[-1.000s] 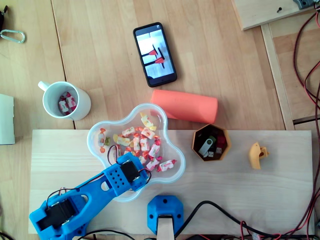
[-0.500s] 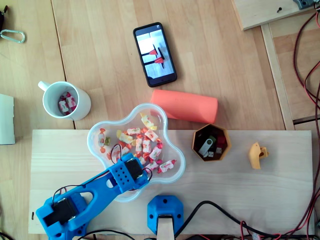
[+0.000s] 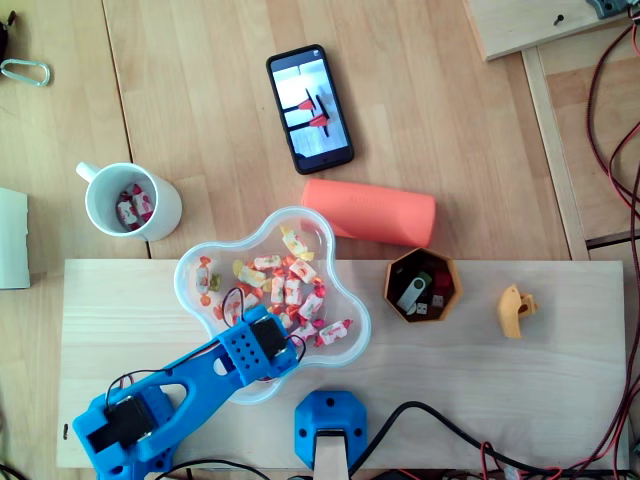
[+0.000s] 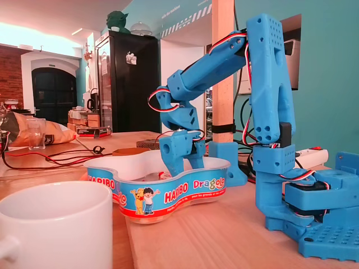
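We see the pincer (image 4: 176, 163) dipped into the bowl (image 3: 183, 283), its tips sunk below the rim in the fixed view and covered by the wrist in the overhead view, so we cannot tell whether it is spread or pressed together. The candies (image 3: 290, 290) fill the middle and the 1 o'clock lobe of the bowl. They lie every way, so their twisted ends share no common axis. In the overhead view the arm's long axis runs from 8 o'clock up toward 2 o'clock, ending over the bowl's 7 o'clock part. The bowl straddles the 12 o'clock edge of the pale board (image 3: 120, 310), which lies on the desk (image 3: 200, 100). Room is tight at 2 o'clock, where the orange roll (image 3: 370, 212) sits just beside the bowl's rim, and at 5 o'clock, where a blue mount (image 3: 330, 420) stands near. A hexagonal box (image 3: 393, 275) stands at 3 o'clock, apart from the bowl. A white mug (image 3: 165, 215) stands near at 10 o'clock, off the board, with a few candies inside. We find bare board at 9 o'clock of the bowl. The phone (image 3: 310, 108) lies well apart at 12 o'clock.
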`<state>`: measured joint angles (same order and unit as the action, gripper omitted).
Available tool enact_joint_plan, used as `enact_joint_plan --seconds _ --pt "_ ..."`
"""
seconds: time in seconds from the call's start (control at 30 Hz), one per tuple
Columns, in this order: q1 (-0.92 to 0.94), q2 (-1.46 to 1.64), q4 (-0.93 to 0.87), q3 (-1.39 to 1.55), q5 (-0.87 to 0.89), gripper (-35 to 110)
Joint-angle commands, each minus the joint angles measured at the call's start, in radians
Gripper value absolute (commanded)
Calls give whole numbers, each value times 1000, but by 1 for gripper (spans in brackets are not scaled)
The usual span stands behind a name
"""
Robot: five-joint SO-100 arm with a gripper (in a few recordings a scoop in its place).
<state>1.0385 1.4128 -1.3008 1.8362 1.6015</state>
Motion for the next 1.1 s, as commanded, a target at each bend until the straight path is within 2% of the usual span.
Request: enact_joint_plan --seconds 0.0,0.23,0.57,0.87,1.07 --pt "17 14 -5 -6 17 23" --pt "28 12 -5 -6 18 21" --pt "74 12 -5 -8 18 -2" --pt "77 28 -17 -20 6 -4" --pt "69 155 -21 -141 0 -4"
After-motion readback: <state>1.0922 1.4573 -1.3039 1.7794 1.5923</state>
